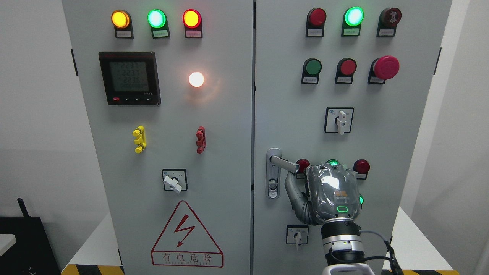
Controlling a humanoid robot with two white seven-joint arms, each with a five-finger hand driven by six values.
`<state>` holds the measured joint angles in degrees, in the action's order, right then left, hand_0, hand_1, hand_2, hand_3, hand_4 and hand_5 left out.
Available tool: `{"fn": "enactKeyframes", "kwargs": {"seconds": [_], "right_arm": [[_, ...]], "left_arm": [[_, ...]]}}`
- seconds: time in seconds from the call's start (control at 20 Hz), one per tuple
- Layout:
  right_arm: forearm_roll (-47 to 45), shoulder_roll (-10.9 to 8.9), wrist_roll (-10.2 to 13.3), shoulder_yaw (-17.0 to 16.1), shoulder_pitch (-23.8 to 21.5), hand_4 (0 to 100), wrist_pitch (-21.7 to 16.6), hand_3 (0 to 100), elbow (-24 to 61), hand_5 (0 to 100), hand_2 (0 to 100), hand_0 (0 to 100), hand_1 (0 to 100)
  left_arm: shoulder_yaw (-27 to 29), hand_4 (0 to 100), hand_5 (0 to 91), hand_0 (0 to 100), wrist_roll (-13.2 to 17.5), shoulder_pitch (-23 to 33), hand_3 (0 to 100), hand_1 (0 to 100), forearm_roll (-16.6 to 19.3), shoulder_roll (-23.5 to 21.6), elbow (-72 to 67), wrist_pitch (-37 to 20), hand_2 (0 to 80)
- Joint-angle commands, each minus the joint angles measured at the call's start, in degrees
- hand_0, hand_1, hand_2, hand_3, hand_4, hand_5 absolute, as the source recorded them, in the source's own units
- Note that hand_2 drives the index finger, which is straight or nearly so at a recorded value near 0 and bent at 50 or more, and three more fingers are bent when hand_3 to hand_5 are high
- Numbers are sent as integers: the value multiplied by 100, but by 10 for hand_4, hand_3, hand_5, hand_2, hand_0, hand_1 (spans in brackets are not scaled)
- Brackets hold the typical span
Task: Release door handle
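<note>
The silver door handle [283, 163] sits on the left edge of the cabinet's right door [290, 95], its lever pointing right and slightly down above a lock plate [272, 187]. My right hand [333, 190] comes up from the bottom edge, its back towards me, just right of the lever's tip. Its thumb [292, 188] is spread out to the left and reaches up under the lever, at or just below its underside. The lever's end shows bare, with nothing wrapped around it. My other fingers are hidden behind the hand. No left arm shows.
The hand partly covers a row of red and green lamps [361, 166]. A small rotary switch [297, 235] sits left of the wrist and another [339, 120] above. The left door [172, 152] bears a meter, lamps and a warning triangle. A red emergency button [386, 67] protrudes at upper right.
</note>
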<state>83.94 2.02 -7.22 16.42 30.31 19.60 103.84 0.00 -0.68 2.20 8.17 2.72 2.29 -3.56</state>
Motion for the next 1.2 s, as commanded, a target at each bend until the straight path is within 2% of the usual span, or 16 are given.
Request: {"fn": "enactKeyframes", "kwargs": {"seconds": [0.0, 1.15], "right_arm": [[0, 0, 1, -33, 2, 920, 0, 1000, -5, 974, 1000, 655, 0], [-18, -26, 1, 46, -51, 922, -26, 1000, -13, 974, 1000, 667, 0]], "left_arm": [[-141, 0, 0, 120, -3, 0, 0, 389, 0, 0, 0, -5, 0], [-141, 0, 0, 120, -3, 0, 0, 389, 0, 0, 0, 4, 0]]}}
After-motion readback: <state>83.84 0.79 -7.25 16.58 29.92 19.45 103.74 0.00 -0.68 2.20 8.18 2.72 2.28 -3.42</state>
